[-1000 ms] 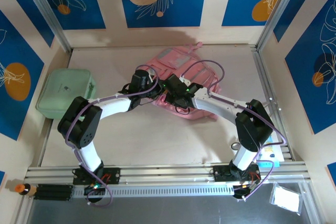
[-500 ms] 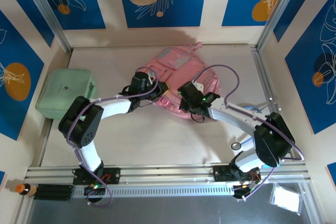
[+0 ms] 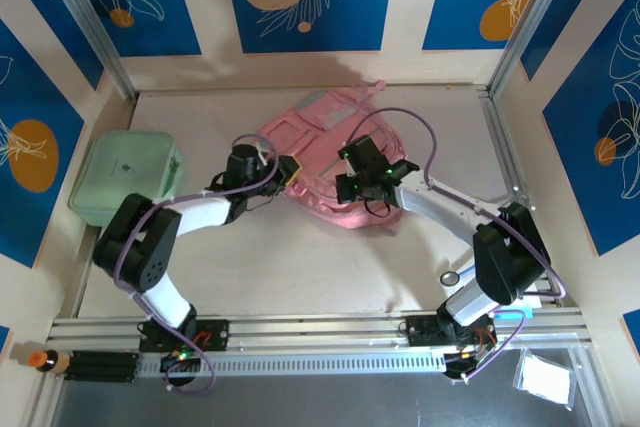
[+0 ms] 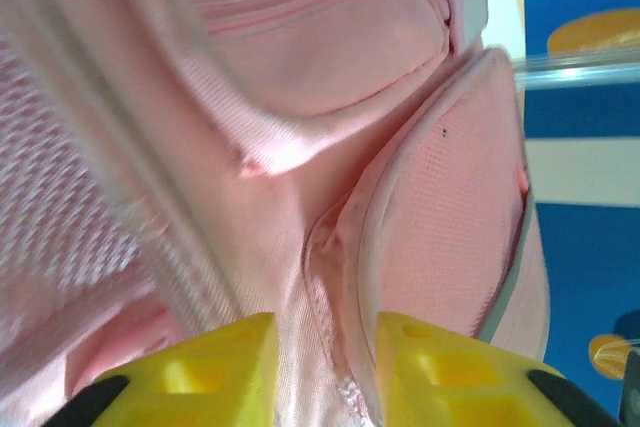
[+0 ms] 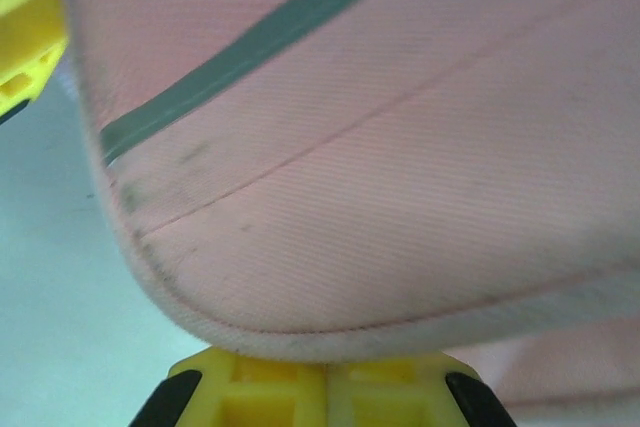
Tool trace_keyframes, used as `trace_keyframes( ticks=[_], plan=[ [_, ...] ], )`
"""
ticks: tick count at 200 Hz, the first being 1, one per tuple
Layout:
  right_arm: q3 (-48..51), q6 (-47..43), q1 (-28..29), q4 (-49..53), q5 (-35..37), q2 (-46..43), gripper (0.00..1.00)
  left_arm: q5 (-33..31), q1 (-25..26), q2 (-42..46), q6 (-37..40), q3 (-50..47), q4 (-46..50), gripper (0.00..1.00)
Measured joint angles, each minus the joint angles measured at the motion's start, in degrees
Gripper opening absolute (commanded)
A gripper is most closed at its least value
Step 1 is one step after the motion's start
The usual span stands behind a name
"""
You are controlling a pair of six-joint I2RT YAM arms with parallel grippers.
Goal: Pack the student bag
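Observation:
The student bag (image 3: 322,137), a soft pink backpack with grey patches, lies flat in the middle of the table. My left gripper (image 3: 289,169) is at its left edge. In the left wrist view this gripper (image 4: 325,332) is open, its yellow fingers (image 4: 230,362) standing either side of a zip seam of the bag (image 4: 330,67). My right gripper (image 3: 352,188) is at the bag's near edge. In the right wrist view this gripper (image 5: 325,362) is shut, its tips tucked under the bag's piped rim (image 5: 400,147). Whether it pinches fabric is hidden.
A mint-green case (image 3: 125,177) sits by the left wall. A small round object (image 3: 450,277) lies near the right arm's base. Frame rails run along the left, right and near sides of the table (image 3: 300,257).
My left gripper's fingers have parted and the arm has drawn back to the left. The right arm swung out, then back to the bag's near edge. The bag shifted left.

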State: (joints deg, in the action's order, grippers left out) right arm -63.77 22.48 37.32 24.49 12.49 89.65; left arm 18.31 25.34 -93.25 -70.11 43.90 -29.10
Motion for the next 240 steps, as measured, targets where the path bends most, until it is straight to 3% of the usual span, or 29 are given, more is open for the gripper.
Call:
trace_keyframes(
  ticks=[51, 126, 157, 201, 240],
  plan=[
    [-8.0, -2.2, 4.5, -2.7, -6.4, 7.4, 0.0, -3.5, -1.5, 9.7, 0.1, -5.2, 2.4, 0.4],
    [-13.5, -3.0, 7.1, -4.0, -8.6, 12.3, 0.0, -3.3, -1.5, 8.7, 0.1, -5.2, 3.0, 0.39],
    [-13.7, -3.0, 7.2, -3.3, -8.2, 12.7, 0.0, -2.3, -1.5, 7.2, -0.1, -4.8, 2.5, 0.28],
    [-14.0, -3.2, 8.5, -0.7, -3.1, 12.7, 0.0, -1.0, -1.5, 6.4, 0.3, -3.9, 2.5, 0.0],
    [-10.4, -2.4, 7.6, -0.3, 0.9, 9.6, 0.0, -0.8, -1.4, 5.9, 0.7, -3.8, 2.6, 0.0]
  ],
)
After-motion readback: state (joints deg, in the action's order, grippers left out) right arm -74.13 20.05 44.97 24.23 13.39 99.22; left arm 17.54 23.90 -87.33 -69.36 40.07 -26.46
